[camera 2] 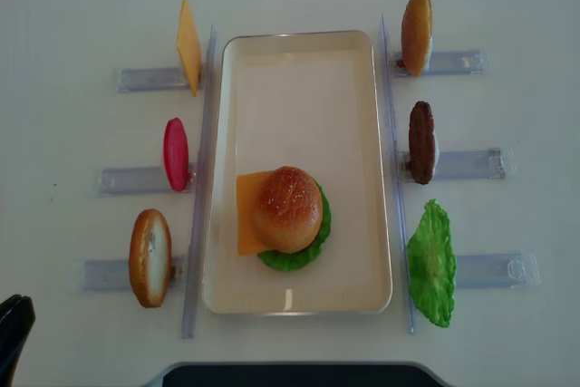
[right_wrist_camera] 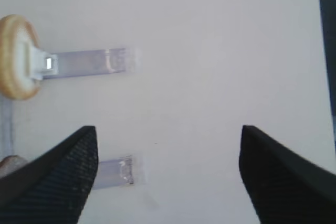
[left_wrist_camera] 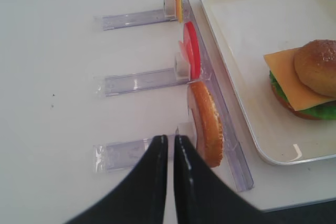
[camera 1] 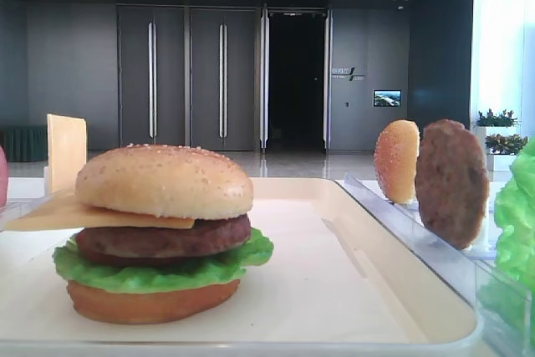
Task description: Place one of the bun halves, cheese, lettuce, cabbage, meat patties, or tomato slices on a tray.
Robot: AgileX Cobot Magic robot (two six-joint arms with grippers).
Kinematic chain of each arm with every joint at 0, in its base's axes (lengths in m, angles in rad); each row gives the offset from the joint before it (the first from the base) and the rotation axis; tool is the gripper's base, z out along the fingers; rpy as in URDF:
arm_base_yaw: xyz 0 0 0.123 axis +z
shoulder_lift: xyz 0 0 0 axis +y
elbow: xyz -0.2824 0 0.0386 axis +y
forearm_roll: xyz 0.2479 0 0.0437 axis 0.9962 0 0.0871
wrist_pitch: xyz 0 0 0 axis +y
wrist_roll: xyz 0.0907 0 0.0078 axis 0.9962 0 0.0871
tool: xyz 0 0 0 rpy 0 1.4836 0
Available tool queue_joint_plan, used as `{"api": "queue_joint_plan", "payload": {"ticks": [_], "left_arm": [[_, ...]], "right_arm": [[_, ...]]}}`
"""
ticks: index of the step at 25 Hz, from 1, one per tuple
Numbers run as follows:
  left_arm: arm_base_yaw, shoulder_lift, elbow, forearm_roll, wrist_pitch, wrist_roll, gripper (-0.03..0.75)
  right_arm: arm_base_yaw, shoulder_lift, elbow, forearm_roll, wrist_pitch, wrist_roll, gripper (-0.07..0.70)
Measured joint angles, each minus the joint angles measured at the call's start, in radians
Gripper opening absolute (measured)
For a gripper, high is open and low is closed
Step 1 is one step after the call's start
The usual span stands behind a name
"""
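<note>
The right claw [right_wrist_camera: 165,177] hangs over bare white tabletop [right_wrist_camera: 210,51] with its two dark fingers spread wide and nothing between them. The left claw [left_wrist_camera: 172,145] has its fingers pressed nearly together, empty, poised just beside a bun half [left_wrist_camera: 206,124] that stands on edge in the clear holder [left_wrist_camera: 231,150].

On the cream-white tray [camera 2: 299,70] a burger is stacked toward the near end: an orange-brown bottom bun [camera 1: 150,303], lettuce [camera 1: 159,273], a meat patty [camera 1: 163,240], a cheese slice [camera 2: 246,213] jutting out to the left, and a sesame bun top [camera 2: 287,208] resting on it all.

Left of the tray, upright in the holders, stand a spare cheese slice [camera 2: 188,46], a red tomato slice [camera 2: 176,154] and a bun half [camera 2: 150,257]. Right of the tray stand another bun half [camera 2: 417,33], a dark patty [camera 2: 421,142] and a loose lettuce leaf [camera 2: 432,265].

In the right wrist view a pale round piece [right_wrist_camera: 18,56], probably the far-right bun half seen edge-on, sits at the left edge clipped to its clear bracket.
</note>
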Motion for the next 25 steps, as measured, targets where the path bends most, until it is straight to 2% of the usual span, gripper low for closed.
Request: {"api": "queue_joint_plan", "payload": {"ticks": [4, 7, 17, 21, 25], "left_arm": [[0.000, 0.000, 0.000, 0.000, 0.000, 0.000, 0.301], [0.000, 0.000, 0.000, 0.000, 0.000, 0.000, 0.301], [0.000, 0.000, 0.000, 0.000, 0.000, 0.000, 0.301], [0.000, 0.000, 0.000, 0.000, 0.000, 0.000, 0.301], [0.000, 0.000, 0.000, 0.000, 0.000, 0.000, 0.301]], "right_arm": [[-0.118, 0.000, 0.000, 0.001, 0.001, 0.000, 0.555], [-0.165, 0.000, 0.000, 0.001, 0.002, 0.000, 0.555], [-0.171, -0.040, 0.000, 0.006, 0.002, 0.000, 0.555], [-0.171, -0.158, 0.040, 0.006, -0.004, 0.000, 0.555], [-0.171, -0.332, 0.143, 0.005, -0.050, 0.000, 0.555]]}}
